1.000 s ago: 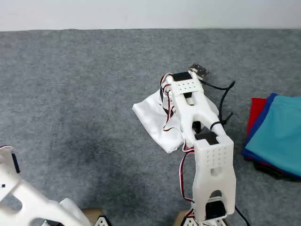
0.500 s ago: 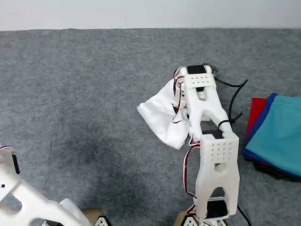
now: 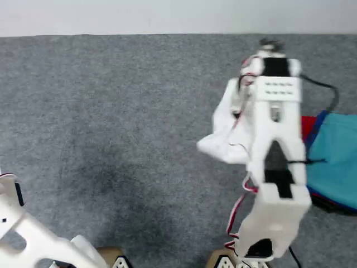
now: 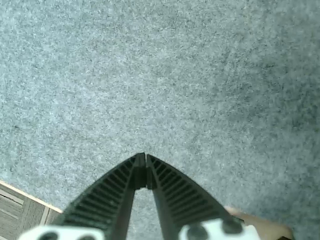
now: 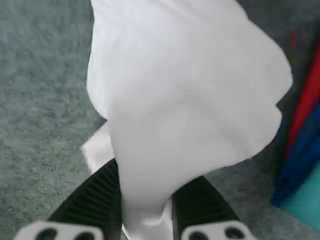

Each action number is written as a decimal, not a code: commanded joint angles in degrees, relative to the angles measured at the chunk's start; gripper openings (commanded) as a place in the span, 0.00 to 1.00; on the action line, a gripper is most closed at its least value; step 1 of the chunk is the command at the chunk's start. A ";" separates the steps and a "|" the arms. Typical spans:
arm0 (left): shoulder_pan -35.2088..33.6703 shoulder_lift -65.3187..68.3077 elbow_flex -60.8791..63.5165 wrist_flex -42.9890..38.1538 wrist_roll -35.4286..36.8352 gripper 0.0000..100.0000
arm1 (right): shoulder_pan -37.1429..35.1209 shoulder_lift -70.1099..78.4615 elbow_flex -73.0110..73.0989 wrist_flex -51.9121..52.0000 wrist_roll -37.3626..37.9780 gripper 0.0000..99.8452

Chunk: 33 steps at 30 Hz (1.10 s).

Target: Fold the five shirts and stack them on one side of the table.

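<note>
A folded white shirt (image 3: pixel 226 134) hangs above the table beside the right arm, and my right gripper (image 5: pixel 142 200) is shut on the white shirt (image 5: pixel 185 105), which bulges out past the black fingers (image 5: pixel 97 192). At the right edge lies a stack of folded shirts (image 3: pixel 334 162), teal on top of blue, red and a dark one; the stack of shirts (image 5: pixel 302 150) shows just beyond the white one. My left gripper (image 4: pixel 145 170) is shut on nothing above bare grey carpet, and its arm (image 3: pixel 28 234) sits at the near left corner.
Grey carpet (image 3: pixel 111 111) covers the table, with open room across the left and middle. A pale wall runs along the far edge (image 3: pixel 167 34). The right arm's white body (image 3: pixel 276 184) stands just left of the stack.
The right arm has lifted the white shirt off the carpet and carried it right and toward the far side, close to the stack. The left arm has stayed still.
</note>
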 commanded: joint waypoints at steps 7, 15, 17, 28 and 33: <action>-0.35 -1.05 -0.57 -1.05 -0.53 0.00 | 11.56 -16.40 -3.08 2.42 11.78 0.01; -0.26 -1.05 -0.57 -0.70 -0.26 0.00 | 22.64 -17.89 -0.26 2.42 20.66 0.01; -0.18 -1.05 -0.57 -0.62 -0.18 0.00 | 24.40 -17.89 1.85 2.33 22.42 0.01; -0.09 -1.05 -0.48 0.62 -0.18 0.00 | 32.57 -17.71 3.16 2.33 27.34 0.01; -0.09 -1.05 -0.22 0.44 -0.18 0.00 | 34.77 -14.46 3.78 2.33 27.96 0.01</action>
